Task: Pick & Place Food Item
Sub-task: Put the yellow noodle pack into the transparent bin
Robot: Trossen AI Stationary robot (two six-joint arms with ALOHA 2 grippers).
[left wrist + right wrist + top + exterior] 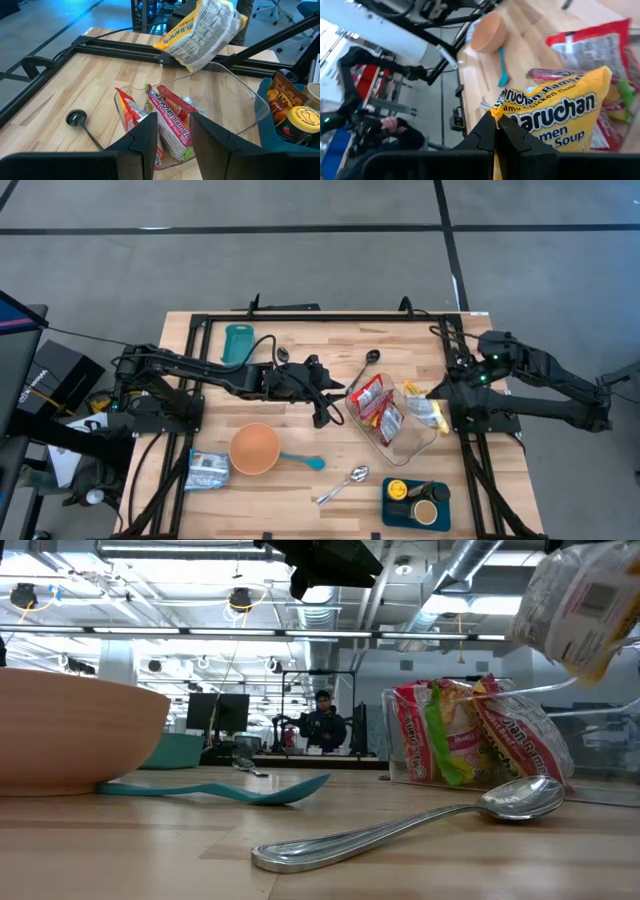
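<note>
Above the right rim of the clear glass dish (415, 442), the right end effector (496, 124) is pinched fully closed on the edge of a yellow ramen packet (555, 120), which hangs in the air over the dish rather than resting in it. From the left wrist camera the same packet (202, 32) shows tilted above the far wall of the dish (245, 95). Three red and pink ramen packets (377, 406) already lie inside the dish, leaning against each other.

The left end effector (322, 418) hovers just beside the dish's left end, its fingers (142, 137) slightly parted and holding nothing.

On the wooden table (300, 350), an orange bowl (254, 448) sits near the front with a teal spoon (303, 461) touching its side. A metal spoon (343, 485) lies near the front edge, and a dark ladle (365, 364) lies behind the dish. A silver food packet (208, 469) rests left of the bowl, a teal container lies at the back left, and a blue tray (415, 503) with small containers stands at the front right.
</note>
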